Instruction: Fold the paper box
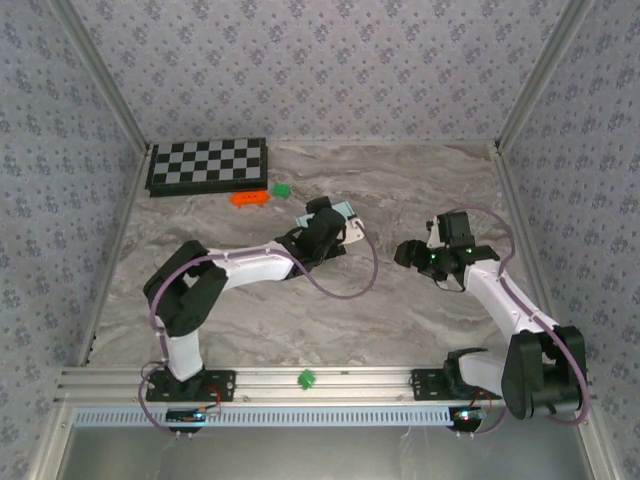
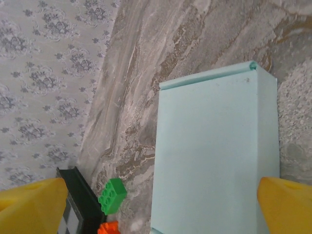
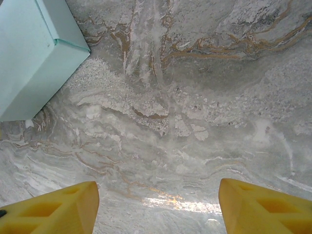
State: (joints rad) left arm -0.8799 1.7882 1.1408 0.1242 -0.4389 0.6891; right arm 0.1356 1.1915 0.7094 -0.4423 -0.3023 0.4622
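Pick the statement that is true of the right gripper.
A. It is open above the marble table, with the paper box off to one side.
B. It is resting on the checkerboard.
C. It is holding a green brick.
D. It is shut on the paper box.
A: in the right wrist view the right gripper is spread wide with nothing but marble table between its jaws, and the paper box sits apart from it.

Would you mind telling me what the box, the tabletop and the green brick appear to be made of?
The box looks like thin card: matt pale mint, crisp folded edges. The tabletop is marble-patterned, grey with tan veins, slightly glossy from the glare; stone or print, I cannot tell. The green brick is likely moulded plastic: smooth, studded.
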